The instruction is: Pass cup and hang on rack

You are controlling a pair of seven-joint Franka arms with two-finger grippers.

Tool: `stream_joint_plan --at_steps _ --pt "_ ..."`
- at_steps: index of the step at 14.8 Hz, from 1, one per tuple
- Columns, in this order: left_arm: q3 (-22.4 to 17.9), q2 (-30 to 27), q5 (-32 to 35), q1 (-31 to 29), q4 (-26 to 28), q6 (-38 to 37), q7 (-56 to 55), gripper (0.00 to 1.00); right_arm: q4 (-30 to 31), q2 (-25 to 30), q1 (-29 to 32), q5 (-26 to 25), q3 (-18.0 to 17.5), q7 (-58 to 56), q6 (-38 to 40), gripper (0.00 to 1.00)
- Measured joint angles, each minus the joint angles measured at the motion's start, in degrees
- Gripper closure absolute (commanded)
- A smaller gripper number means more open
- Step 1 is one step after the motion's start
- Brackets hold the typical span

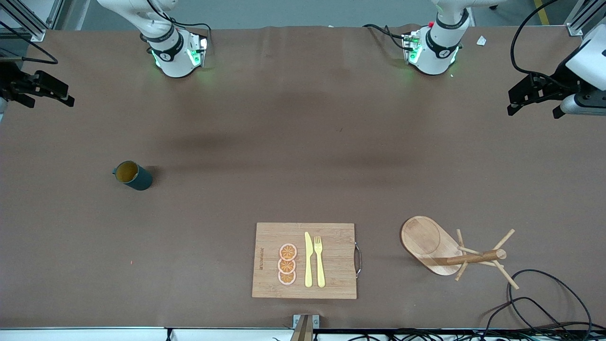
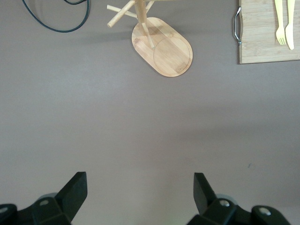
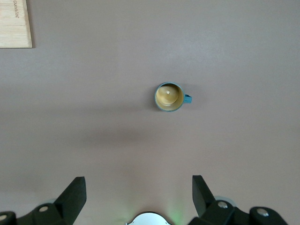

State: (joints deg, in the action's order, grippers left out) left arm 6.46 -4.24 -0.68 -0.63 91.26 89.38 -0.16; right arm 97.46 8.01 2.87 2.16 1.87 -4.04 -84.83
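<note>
The cup [image 1: 132, 175], dark teal with a mustard-yellow inside, stands upright on the brown table toward the right arm's end. It also shows in the right wrist view [image 3: 169, 97], with its small handle out to one side. The rack [image 1: 450, 251], a light wooden mug tree on an oval base, stands near the front camera toward the left arm's end, and shows in the left wrist view [image 2: 161, 44]. My right gripper [image 1: 49, 97] [image 3: 139, 187] is open and empty, high over the table's end. My left gripper [image 1: 534, 110] [image 2: 140, 187] is open and empty, high over the other end.
A bamboo cutting board [image 1: 270, 237] with a yellow knife, a yellow fork and three orange slices lies near the front camera, between cup and rack. Black cables [image 1: 544, 303] loop on the table beside the rack. Both arm bases [image 1: 175, 52] stand along the table's robot side.
</note>
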Motion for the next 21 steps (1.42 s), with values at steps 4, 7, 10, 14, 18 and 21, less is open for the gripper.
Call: stream_joint_plan --at_steps 4,7,10,14,18,21 --pt "0.0 0.0 0.0 0.0 0.0 0.0 0.0 0.0 0.0 0.0 0.0 0.0 0.0 0.0 0.0 0.0" --pt "0.0 0.0 0.0 0.0 -0.1 0.0 0.0 0.0 0.0 0.0 0.0 0.0 0.0 0.0 0.0 0.0" --pt "0.0 0.1 0.0 -0.1 -0.1 0.0 0.0 0.0 -0.1 0.0 0.0 0.0 0.0 0.0 -0.1 0.0" --pt "-0.1 0.3 0.0 -0.2 -0.1 0.0 0.0 0.0 -0.1 0.0 0.0 0.0 0.0 0.0 -0.1 0.0" --pt "-0.1 0.4 0.0 -0.2 -0.1 0.0 0.0 0.0 0.0 -2.5 0.1 0.0 0.0 0.1 -0.2 0.0" --pt "-0.1 1.0 0.0 -0.2 -0.2 0.0 0.0 0.0 -0.6 -9.7 0.3 0.0 0.0 0.0 -3.7 0.0"
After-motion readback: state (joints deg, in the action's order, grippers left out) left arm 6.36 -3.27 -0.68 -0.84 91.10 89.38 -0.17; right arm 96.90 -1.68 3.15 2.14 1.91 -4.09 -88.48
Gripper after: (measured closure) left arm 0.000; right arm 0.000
